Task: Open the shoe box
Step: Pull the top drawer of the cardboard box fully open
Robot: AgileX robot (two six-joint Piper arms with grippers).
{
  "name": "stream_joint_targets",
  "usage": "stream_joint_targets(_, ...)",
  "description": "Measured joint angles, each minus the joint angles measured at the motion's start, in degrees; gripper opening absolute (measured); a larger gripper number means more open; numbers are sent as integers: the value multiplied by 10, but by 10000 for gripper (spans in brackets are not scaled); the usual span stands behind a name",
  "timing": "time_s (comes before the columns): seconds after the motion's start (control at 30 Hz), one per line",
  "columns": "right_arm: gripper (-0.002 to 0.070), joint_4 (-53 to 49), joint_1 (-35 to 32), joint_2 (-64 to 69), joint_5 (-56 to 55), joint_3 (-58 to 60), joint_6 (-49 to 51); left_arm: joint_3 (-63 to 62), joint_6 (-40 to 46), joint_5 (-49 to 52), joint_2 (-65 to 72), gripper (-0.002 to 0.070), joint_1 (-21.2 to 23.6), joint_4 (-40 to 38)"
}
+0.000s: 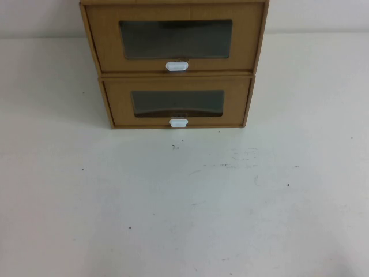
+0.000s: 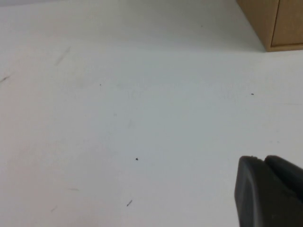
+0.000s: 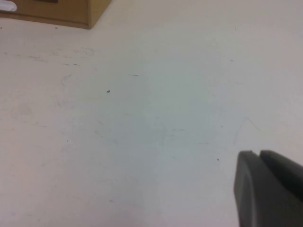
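The upper shoe box is cut off at top centre. Left gripper and right gripper show only as dark lower-right slivers above the table; open or closed, I cannot tell.

The left tool shows only as a dark, blunt piece at the edge of its own wrist camera, held above the counter that lies beneath it. The right tool shows the same way, with the counter likewise below it.
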Motion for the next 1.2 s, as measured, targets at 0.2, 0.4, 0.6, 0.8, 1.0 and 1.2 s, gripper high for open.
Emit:
stream_joint_targets(0.2, -21, 0, 0, 0, 0, 0, 0, 0, -6, -1, 0, -6, 0, 0)
stream_joint_targets(0.4, -21, 0, 0, 0, 0, 0, 0, 0, -18, -1, 0, -6, 0, 0)
stream_joint_targets(0.6, -21, 0, 0, 0, 0, 0, 0, 0, -33, -4, 0, -6, 0, -8)
stream_joint_targets(0.8, -21, 2, 0, 0, 0, 0, 0, 0, -92, -85, 0, -6, 0, -131)
stream_joint_targets(1.0, -21, 4, 0, 0, 0, 0, 0, 0, -108, -158, 0, -6, 0, -209)
stream_joint_targets(1.2, -21, 6, 0, 0, 0, 0, 0, 0, -110, -160, 0, -6, 0, -218)
